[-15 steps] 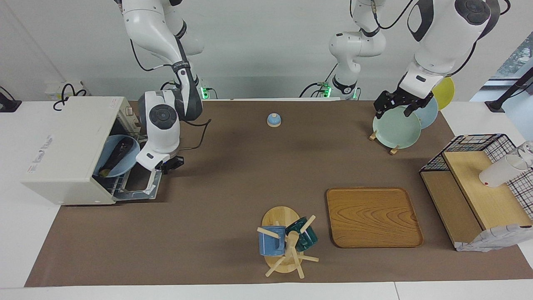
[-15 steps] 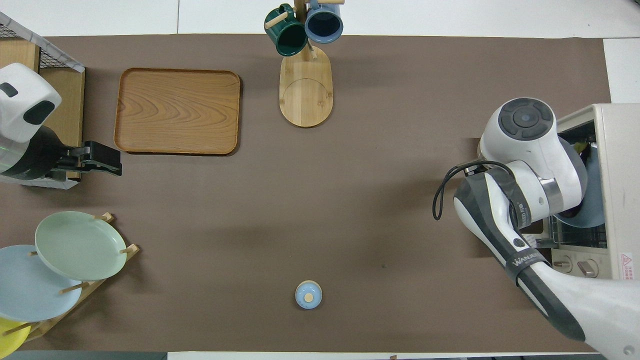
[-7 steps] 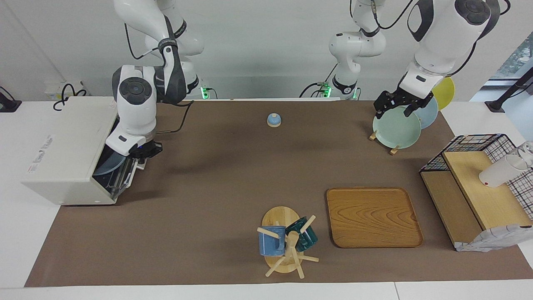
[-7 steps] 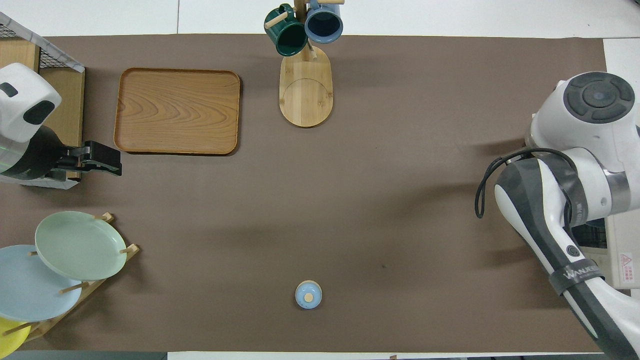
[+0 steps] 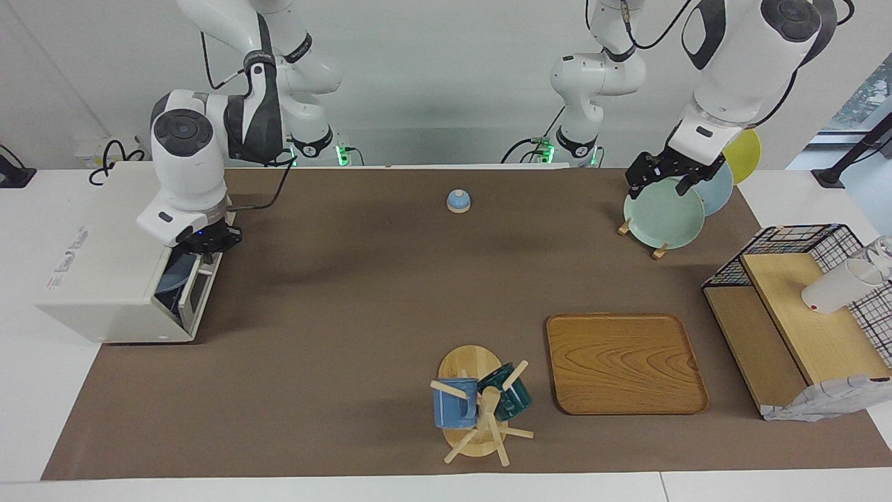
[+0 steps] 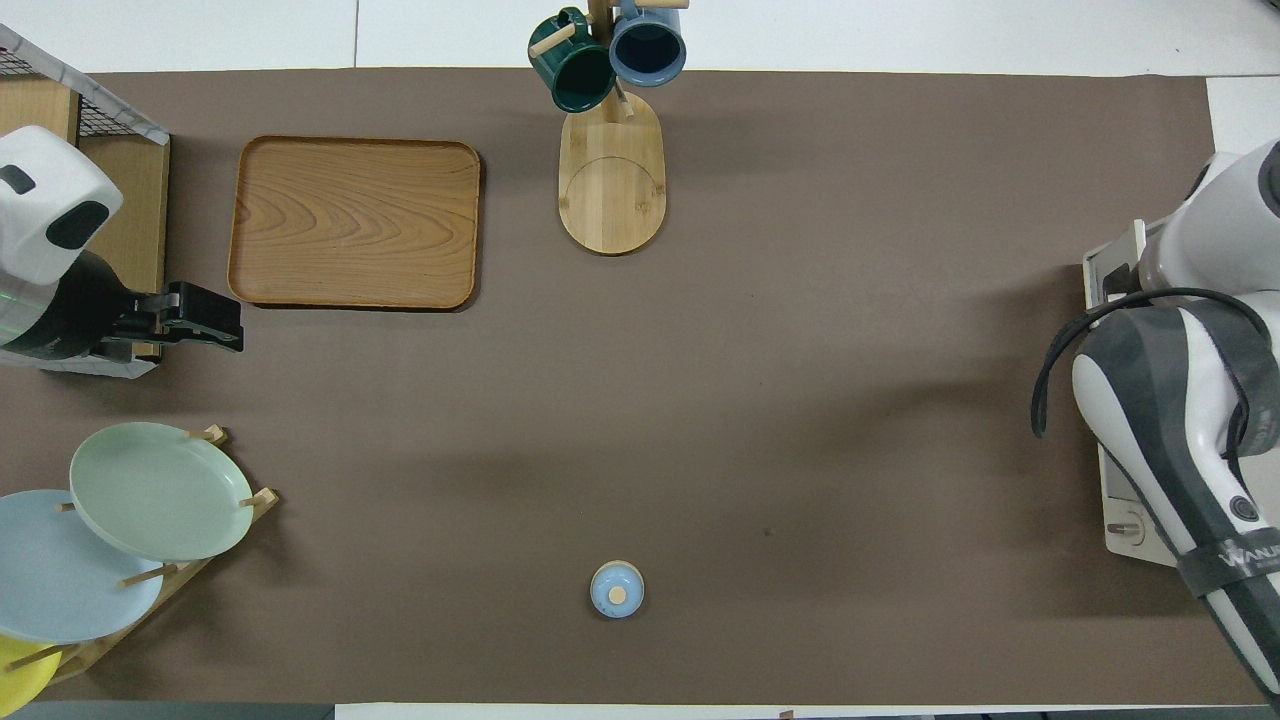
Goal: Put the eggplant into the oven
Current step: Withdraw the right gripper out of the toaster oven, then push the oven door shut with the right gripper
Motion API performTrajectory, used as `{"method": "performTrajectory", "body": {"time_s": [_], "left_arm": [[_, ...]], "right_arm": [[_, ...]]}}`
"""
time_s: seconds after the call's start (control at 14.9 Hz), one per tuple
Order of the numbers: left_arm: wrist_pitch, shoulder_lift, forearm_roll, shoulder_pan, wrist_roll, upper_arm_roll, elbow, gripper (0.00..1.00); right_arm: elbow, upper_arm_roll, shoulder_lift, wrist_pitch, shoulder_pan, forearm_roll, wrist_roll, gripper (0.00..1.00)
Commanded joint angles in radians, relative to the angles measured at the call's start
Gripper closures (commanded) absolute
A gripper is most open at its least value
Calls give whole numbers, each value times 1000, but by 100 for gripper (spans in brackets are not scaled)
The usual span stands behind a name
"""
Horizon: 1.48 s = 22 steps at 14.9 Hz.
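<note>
A: At the right arm's end of the table, where's the right gripper (image 5: pixel 209 240)?

B: Right at the top edge of the oven (image 5: pixel 115 268) door (image 5: pixel 195 296). Door's tilted up, nearly closed, w/ only a narrow gap under the gripper.

A: Fingers?

B: Can't tell, they're tucked down against the door & hidden by the wrist.

A: Eggplant?

B: Not visible. Through the gap just below the gripper only a sliver of a blue plate (image 5: pixel 171 279) shows inside the oven; whatever lies on it is hidden by the door.

A: Left gripper (image 5: pixel 662 180)?

B: Waits high up between the plate rack (image 5: pixel 658 247) & the shelf at the left arm's end. Fingers apart, empty, black tips well to the side of the pale green plate (image 5: pixel 663 213). Light blue plate (image 5: pixel 718 188) & yellow plate (image 5: pixel 744 150) stand next to it in the same rack.

A: Anything betw. the two grippers?

B: Small blue bell (image 5: pixel 458 201) on the brown mat (image 5: pixel 362 293), well apart from both. Mug tree (image 5: pixel 481 411) w/ blue & green mugs & wooden tray (image 5: pixel 624 362) sit lower down, away from either gripper
</note>
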Motion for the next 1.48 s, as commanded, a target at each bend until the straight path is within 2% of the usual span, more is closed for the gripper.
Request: {"method": "performTrajectory", "body": {"time_s": [0.0, 0.13, 0.27, 0.54, 0.74, 0.87, 0.94, 1.01, 1.07, 1.41], "left_arm": [[-17, -11, -8, -3, 9, 8, 2, 0], [-17, -11, -7, -3, 9, 8, 2, 0], [-17, -11, -7, -3, 9, 8, 2, 0], [-17, -11, -7, -3, 9, 8, 2, 0], [-17, -10, -8, -3, 9, 8, 2, 0], [-17, -11, -7, -3, 9, 8, 2, 0], [-17, -11, -7, -3, 9, 8, 2, 0], [-17, -11, -7, -3, 9, 8, 2, 0], [-17, -11, -7, -3, 9, 8, 2, 0], [-17, -10, -7, -3, 9, 8, 2, 0]], "right_arm": [[-21, 5, -22, -32, -46, 37, -73, 100], [-14, 5, -37, -49, -59, 88, -87, 100], [22, 4, -40, -115, -62, 100, -92, 100], [152, 13, -36, -241, -48, 118, -90, 100], [178, 14, -27, -232, -43, 256, -77, 98], [186, 18, -31, -239, -43, 299, -77, 63], [184, 18, -37, -244, -43, 312, -77, 52], [183, 18, -40, -250, -43, 315, -78, 18], [183, 18, -42, -251, -43, 315, -78, 0], [172, 18, -53, -242, -45, 315, -75, 0]]}}
